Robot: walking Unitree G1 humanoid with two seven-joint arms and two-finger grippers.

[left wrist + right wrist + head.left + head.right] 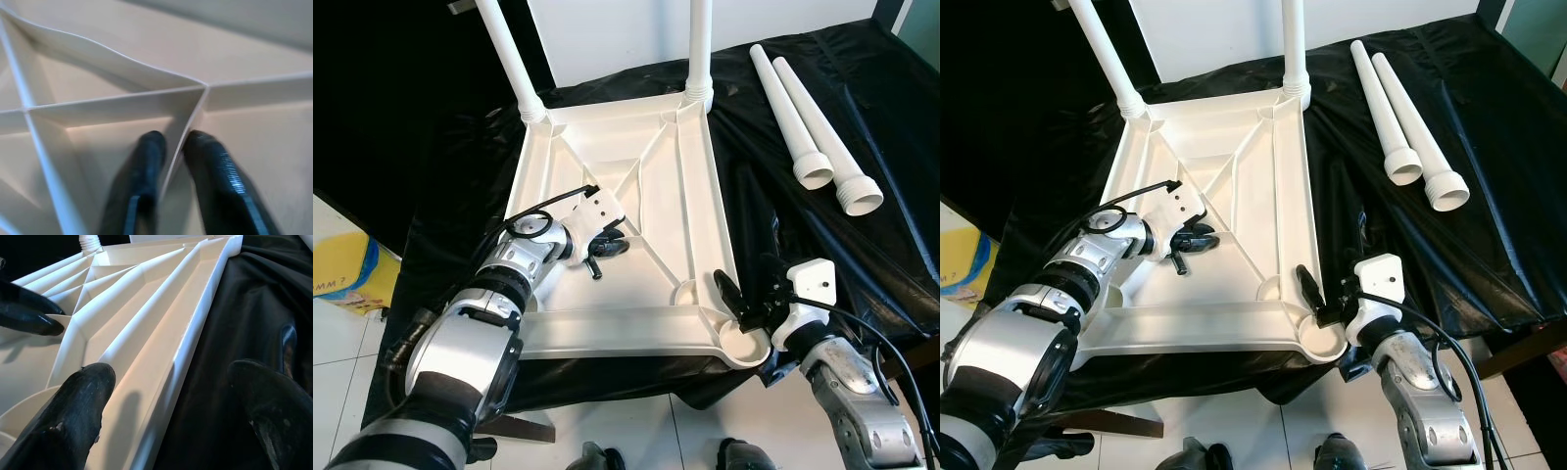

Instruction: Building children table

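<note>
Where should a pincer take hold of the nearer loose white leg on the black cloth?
Grip the loose leg midway along its plain tube, coming from above with the fingers across its width. It lies flat on the black cloth close beside the second leg, and its flared collar end is wider and ridged.

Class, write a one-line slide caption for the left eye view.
Both grippers, left and right, at an upturned white table top; two legs fitted, two loose legs beside it.
</note>
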